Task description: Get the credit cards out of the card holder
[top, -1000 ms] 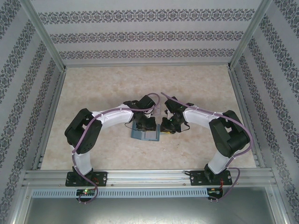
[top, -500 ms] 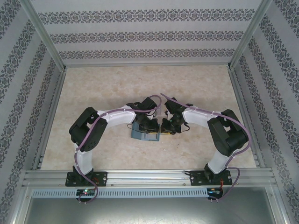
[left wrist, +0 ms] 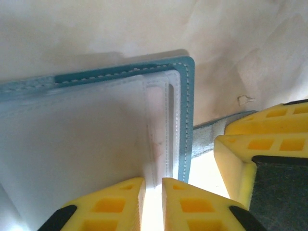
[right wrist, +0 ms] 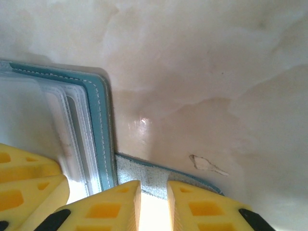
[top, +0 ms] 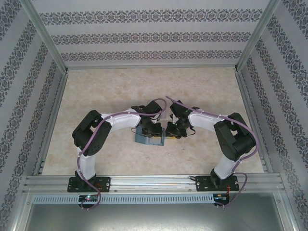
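On surface [top: 96,96], centre, toward near edge: card holder [top: 146,139], lying open. At holder's right edge: left tool [left wrist: 153,192]. Just right of it: right tool [right wrist: 153,202], over closing tab [right wrist: 159,175].

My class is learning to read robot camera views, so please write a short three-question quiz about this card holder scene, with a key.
1. What colour is the card holder's stitched border?
2. The closing tab lies right at which gripper's fingertips? A) left B) right C) neither
3. True or false: the card holder lies folded shut on the table.

Key:
1. Teal.
2. B, the right gripper.
3. False. It lies open, with its clear sleeves showing.
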Action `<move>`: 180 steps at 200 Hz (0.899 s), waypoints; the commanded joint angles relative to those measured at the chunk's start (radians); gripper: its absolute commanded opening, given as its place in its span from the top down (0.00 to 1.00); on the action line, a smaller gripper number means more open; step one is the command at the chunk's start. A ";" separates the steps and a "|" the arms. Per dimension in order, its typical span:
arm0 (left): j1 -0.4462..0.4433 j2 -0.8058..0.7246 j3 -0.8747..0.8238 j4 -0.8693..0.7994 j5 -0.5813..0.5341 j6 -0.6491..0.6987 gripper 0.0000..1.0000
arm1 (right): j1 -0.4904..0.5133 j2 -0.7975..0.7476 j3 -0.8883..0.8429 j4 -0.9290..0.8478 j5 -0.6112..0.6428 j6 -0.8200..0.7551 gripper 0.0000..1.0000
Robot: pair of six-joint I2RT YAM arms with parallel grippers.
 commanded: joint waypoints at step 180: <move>-0.012 -0.037 0.139 -0.397 -0.386 0.080 0.55 | -0.011 0.003 -0.012 -0.018 0.028 -0.014 0.75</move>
